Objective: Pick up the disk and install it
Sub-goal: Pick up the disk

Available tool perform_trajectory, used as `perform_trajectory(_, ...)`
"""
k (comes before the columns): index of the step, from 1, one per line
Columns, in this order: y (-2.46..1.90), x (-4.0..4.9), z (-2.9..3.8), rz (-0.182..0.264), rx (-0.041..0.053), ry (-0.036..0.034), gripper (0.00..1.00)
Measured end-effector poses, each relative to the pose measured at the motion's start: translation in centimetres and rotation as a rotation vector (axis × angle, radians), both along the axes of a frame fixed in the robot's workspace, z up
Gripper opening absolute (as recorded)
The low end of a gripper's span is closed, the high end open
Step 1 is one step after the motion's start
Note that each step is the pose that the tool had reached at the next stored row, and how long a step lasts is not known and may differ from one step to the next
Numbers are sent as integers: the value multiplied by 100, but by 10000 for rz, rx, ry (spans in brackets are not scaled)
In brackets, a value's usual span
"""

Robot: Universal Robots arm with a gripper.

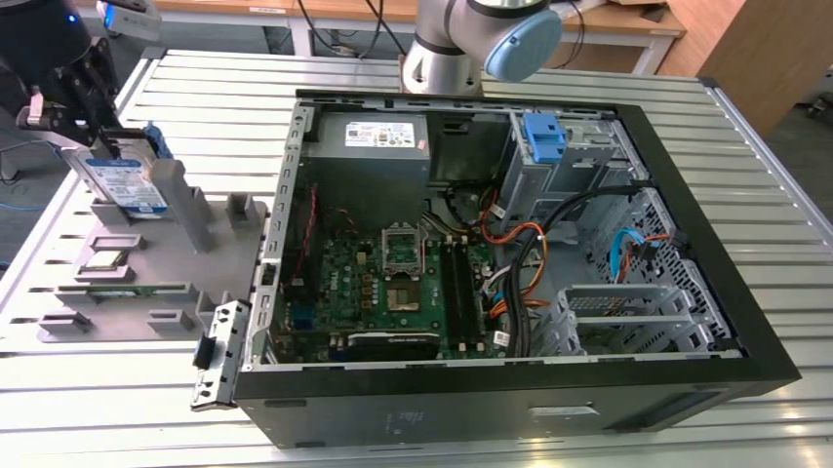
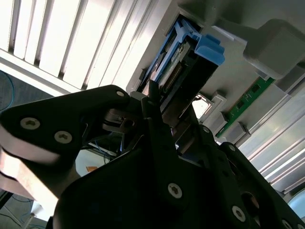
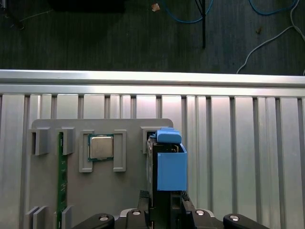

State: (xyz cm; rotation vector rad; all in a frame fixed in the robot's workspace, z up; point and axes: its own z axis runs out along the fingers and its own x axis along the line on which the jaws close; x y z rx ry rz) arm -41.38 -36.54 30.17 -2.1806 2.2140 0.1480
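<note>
One disk (image 1: 127, 183) stands on its edge in the grey tray (image 1: 215, 268) on the counter (image 1: 195, 88), at the exterior view's left, beside the open computer case (image 1: 521, 390). The gripper (image 1: 104, 141) is above it, jaws closed on the disk's top edge.

No legible print anywhere, even on the disk (image 1: 131, 183)

Silver arm (image 1: 440, 60), pale-blue joint cap (image 1: 524, 44), black screw-studded gripper (image 2: 167, 107).
</note>
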Motion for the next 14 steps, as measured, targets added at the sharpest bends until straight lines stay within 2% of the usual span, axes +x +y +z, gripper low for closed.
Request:
perform_trajectory(6,0,0,90,-1,-1,1,35)
perform_trajectory(14,0,0,332,0,-1,0,35)
